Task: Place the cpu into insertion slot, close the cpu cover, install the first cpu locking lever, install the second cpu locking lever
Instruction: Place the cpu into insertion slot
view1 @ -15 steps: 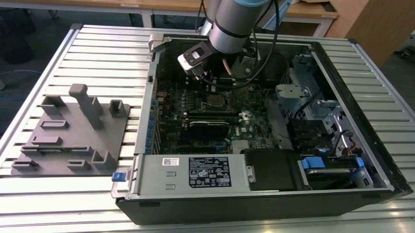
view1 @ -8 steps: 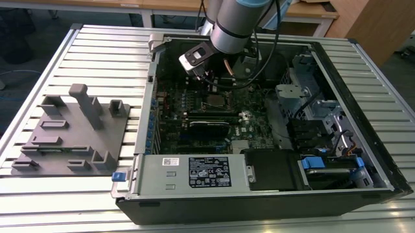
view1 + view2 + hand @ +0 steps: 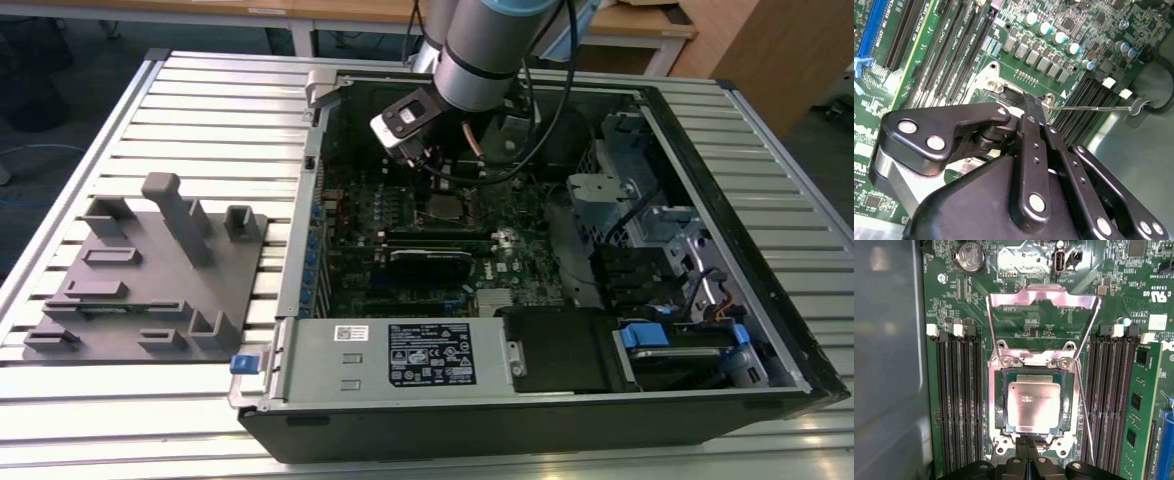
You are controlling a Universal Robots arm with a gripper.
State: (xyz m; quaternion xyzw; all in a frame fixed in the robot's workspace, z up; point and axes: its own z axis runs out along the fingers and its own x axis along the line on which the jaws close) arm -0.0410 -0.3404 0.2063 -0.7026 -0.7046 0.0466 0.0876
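Observation:
The cpu (image 3: 1033,402) lies flat inside the insertion slot (image 3: 1000,400), its dull metal top facing up. The cpu cover (image 3: 1044,296), a silvery frame, stands swung open on its hinges beyond the socket. A thin wire locking lever (image 3: 1085,415) runs along one side of the socket, and its hooked end sticks out free in the second wrist view (image 3: 1089,107). My gripper (image 3: 1027,446) is shut with nothing between its fingertips, which sit at the socket's edge opposite the hinges. In the exterior view the gripper (image 3: 430,165) hangs over the socket (image 3: 441,210) inside the open computer case.
Long black memory slots (image 3: 959,400) flank the socket on both sides, and a green memory card (image 3: 1139,405) stands in one. A coin battery (image 3: 970,257) sits past the cover. In the exterior view a grey fixture (image 3: 147,280) rests at the left, beside the case's power supply (image 3: 400,355).

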